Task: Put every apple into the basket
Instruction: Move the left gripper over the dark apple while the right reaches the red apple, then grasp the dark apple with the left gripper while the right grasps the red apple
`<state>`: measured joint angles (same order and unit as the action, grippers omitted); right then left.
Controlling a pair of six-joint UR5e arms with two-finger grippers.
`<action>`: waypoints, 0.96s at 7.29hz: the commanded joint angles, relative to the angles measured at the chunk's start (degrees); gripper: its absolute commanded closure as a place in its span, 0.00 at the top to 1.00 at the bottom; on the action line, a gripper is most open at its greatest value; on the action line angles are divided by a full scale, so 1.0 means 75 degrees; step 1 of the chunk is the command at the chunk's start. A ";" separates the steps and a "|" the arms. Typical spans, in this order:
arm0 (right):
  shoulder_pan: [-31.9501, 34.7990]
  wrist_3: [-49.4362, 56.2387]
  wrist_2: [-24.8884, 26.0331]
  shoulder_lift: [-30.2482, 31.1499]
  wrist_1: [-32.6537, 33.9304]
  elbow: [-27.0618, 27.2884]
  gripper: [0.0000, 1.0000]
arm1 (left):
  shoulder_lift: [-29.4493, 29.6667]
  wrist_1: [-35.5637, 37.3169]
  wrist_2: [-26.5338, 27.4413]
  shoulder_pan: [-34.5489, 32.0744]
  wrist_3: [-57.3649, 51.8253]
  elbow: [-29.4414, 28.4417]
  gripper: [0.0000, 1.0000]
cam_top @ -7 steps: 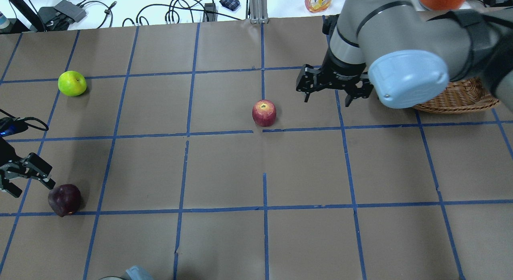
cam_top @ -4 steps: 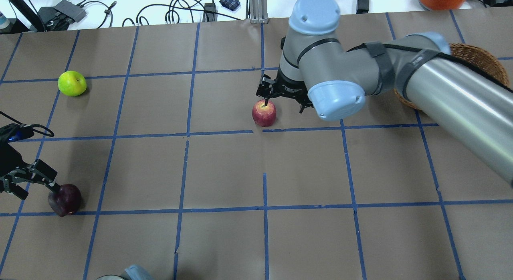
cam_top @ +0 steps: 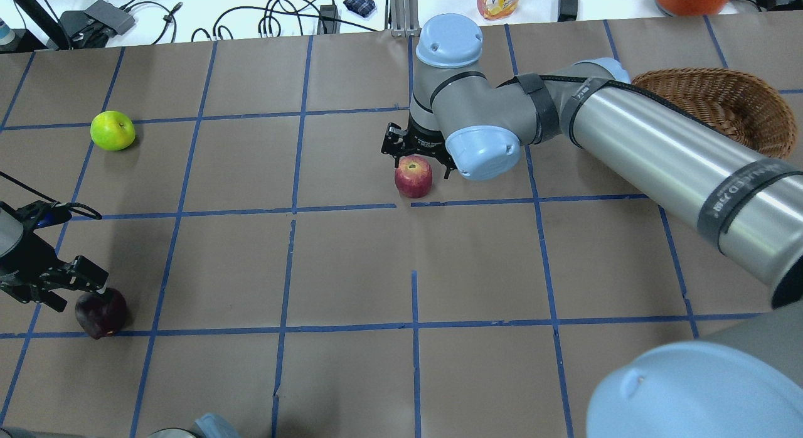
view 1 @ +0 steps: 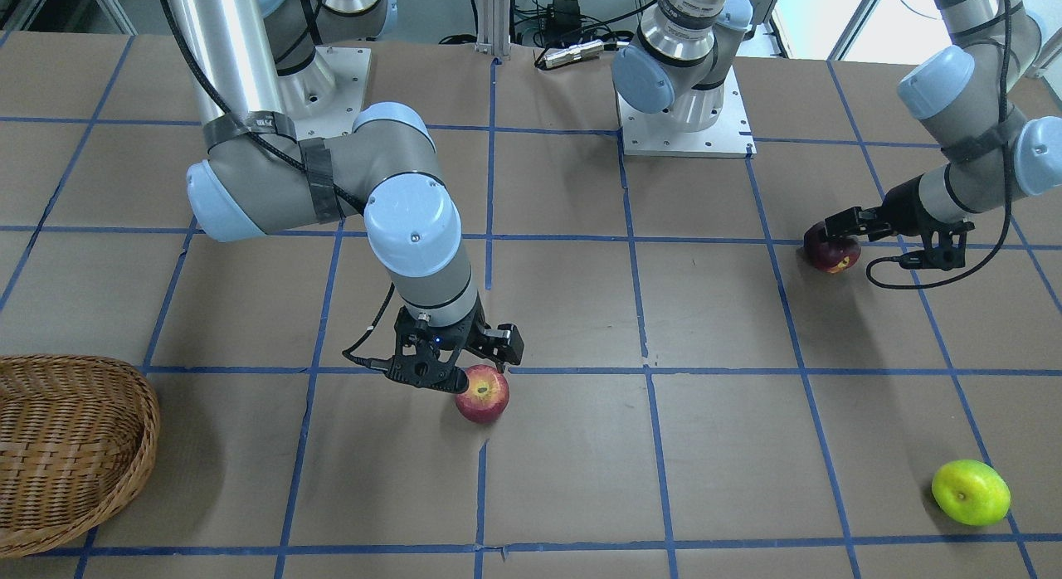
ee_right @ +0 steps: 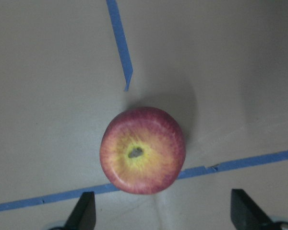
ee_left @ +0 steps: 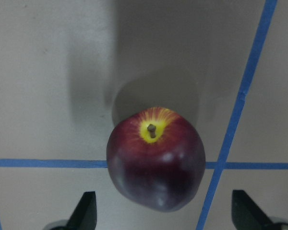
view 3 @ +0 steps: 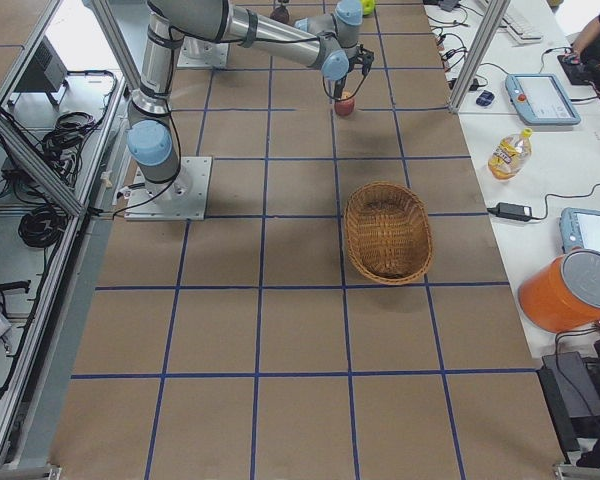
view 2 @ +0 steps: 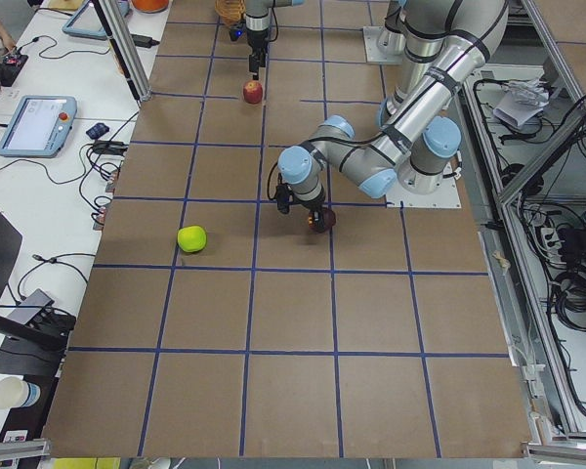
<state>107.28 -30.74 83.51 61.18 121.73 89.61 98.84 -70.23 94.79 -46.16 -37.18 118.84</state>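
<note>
Three round, glossy apples lie on one brown paper-covered table (cam_top: 351,268) gridded with blue tape (cam_top: 414,300). At upper left the bright yellow-green apple (cam_top: 113,130) sits alone. At lower left, the dark maroon apple (cam_top: 100,313) rests under the left gripper (cam_top: 79,297), its two black fingers spread wide. At centre, the red apple with a yellowish dimple (cam_top: 413,177) lies beneath the right gripper (cam_top: 419,162), its fingers likewise parted. At upper right, one oval basket of woven light-brown wicker (cam_top: 746,112) stands well apart from all three.
</note>
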 commanded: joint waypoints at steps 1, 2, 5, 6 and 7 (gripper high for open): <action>0.0004 0.0009 -0.0013 -0.0480 0.0012 -0.0277 1.00 | 0.0261 0.0467 -0.0006 0.0002 -0.0011 0.0208 1.00; 0.0027 0.0032 -0.0013 -0.0563 0.0012 -0.0277 1.00 | 0.0321 0.0470 -0.0029 0.0002 0.0139 0.0279 1.00; 0.0074 0.0126 -0.0013 -0.0587 0.0024 -0.0265 1.00 | 0.0066 0.0773 0.0099 -0.0056 0.0187 0.0094 0.24; 0.0098 0.0138 -0.0002 -0.0762 0.0035 -0.0277 1.00 | -0.0227 0.0055 0.0053 -0.0289 0.0524 -0.0569 0.21; 0.0144 0.0057 -0.0001 -0.0821 0.0198 -0.0288 1.00 | -0.0195 -0.1193 -0.0040 -0.0906 0.0760 -0.1736 0.20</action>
<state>108.03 -29.90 83.46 55.83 122.25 87.53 98.15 -70.46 95.08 -48.80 -33.69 114.23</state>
